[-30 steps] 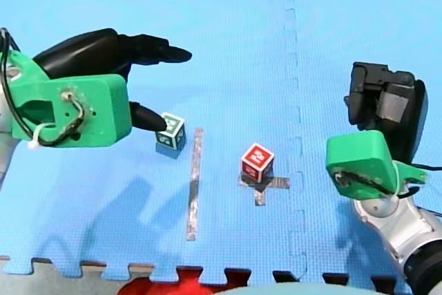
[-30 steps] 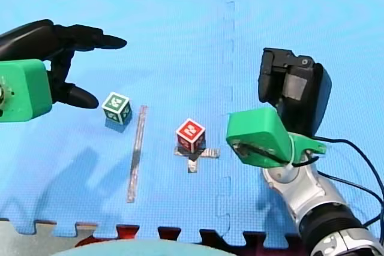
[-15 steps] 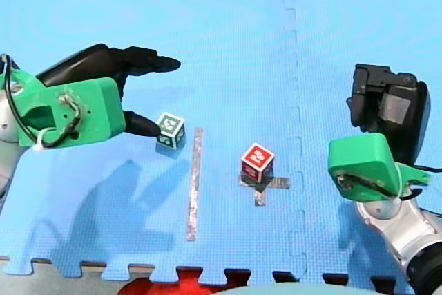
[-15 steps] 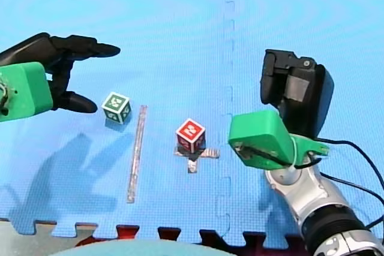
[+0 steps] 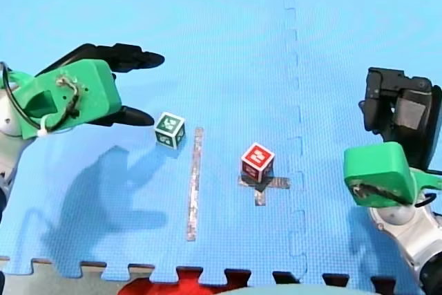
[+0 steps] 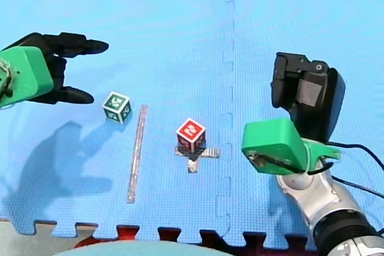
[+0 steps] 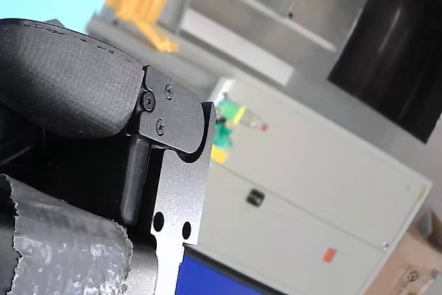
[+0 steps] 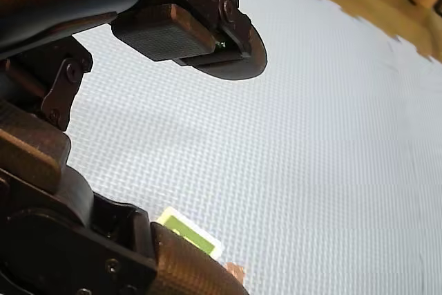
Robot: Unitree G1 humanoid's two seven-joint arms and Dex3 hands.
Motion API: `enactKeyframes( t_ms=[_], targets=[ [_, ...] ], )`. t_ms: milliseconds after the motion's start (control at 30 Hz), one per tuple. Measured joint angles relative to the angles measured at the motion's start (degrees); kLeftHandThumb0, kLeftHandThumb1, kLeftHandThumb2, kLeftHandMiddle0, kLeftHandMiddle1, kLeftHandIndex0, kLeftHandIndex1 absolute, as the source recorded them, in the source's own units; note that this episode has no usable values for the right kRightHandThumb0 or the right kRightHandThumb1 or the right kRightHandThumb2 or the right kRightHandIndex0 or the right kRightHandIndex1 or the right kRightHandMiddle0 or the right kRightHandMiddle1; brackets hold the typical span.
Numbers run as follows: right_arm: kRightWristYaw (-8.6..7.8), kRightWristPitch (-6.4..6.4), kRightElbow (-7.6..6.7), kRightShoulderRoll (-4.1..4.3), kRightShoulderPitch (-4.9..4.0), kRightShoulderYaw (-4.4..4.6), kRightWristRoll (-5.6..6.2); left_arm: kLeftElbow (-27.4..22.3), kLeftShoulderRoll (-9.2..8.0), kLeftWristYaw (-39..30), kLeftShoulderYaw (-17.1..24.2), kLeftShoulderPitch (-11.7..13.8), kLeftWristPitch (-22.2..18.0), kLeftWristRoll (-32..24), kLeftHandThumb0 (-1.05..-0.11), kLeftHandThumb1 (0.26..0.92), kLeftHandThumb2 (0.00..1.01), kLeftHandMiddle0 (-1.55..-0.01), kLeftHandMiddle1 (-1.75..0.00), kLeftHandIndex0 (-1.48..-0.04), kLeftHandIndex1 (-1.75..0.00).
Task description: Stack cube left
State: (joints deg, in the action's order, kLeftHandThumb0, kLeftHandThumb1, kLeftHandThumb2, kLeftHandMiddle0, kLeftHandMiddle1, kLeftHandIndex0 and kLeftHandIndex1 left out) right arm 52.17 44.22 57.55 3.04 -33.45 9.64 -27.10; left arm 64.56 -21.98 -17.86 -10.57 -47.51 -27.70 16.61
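Second head view, left hand [image 6: 60,67]: over the mat's left side, holding nothing. Its fingers [image 6: 84,45] point toward the mat's centre.
green cube [image 5: 170,130]: just beyond the lower fingertip of the left hand, with a small gap and no contact. It sits on the mat, slightly turned.
tape strip [image 5: 193,184]: just past the green cube, on the side away from the fingers. It lies flat and runs toward the mat's near edge.
red cube [image 5: 257,162]: further out past the tape strip, well apart from the left fingers. It sits on a grey tape cross [image 5: 277,183]. The cubes are not stacked; both are on the mat.
right hand [image 6: 306,97]: beyond the red cube, near it but apart. Nothing is seen in it, and I can't tell how its grip is set.
mat [image 5: 228,46]: blue foam tiles. A seam runs between the red cube and the right hand.
second wrist view: a dark finger [image 8: 186,32] is over the mat. A corner of the green cube peeks out beside a lower one; can't tell if they touch.
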Motion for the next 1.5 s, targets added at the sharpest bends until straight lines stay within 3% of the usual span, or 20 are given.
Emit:
enactKeyframes(
  t_ms=[167, 533, 667, 767, 1167, 1500],
  targets=[
    [-1.04, 0.18, -1.2, 0.54, 0.93, -0.55, 0.27, 4.2, 1.16, 0.2, 0.6, -1.9, -0.6, -0.4, -1.006, 0.712, 0.0, -0.89, -1.75, -0.51, 0.0],
    [-1.71, 0.17, -1.54, 0.62, 1.1, -1.2, 0.21, 7.5, 1.42, 0.5, 1.2, -3.4, 0.1, -0.3, -1.022, 0.736, 0.01, -0.9, -1.75, -0.53, -0.02],
    [-1.46, 0.17, -1.36, 0.62, 1.06, -1.26, -0.1, 8.5, 1.45, 1.9, 1.5, -3.5, 0.4, -0.1, -0.753, 0.677, 0.01, -0.9, -1.75, -0.53, -0.01],
    [-0.87, 0.17, -1.24, 0.62, 1.01, -1.28, -0.38, 9.2, 1.45, 2.7, 1.5, -3.5, 0.5, 0.2, -0.716, 0.676, 0.01, -0.9, -1.75, -0.52, 0.0],
    [-0.68, 0.35, -1.33, 1.16, 1.03, -1.62, -0.34, 10.1, 1.94, -3.4, 4.3, -3.9, 3.4, -2.5, -0.709, 0.678, 0.01, -0.89, -1.75, -0.5, 0.0],
    [-0.69, 0.3, -2.9, 1.59, 1.53, -1.9, -0.38, 9.9, 1.69, -6.4, 2.3, -4.2, 2.6, -0.2, -0.721, 0.691, 0.01, -0.84, -1.75, -0.53, -0.01]
  ],
)
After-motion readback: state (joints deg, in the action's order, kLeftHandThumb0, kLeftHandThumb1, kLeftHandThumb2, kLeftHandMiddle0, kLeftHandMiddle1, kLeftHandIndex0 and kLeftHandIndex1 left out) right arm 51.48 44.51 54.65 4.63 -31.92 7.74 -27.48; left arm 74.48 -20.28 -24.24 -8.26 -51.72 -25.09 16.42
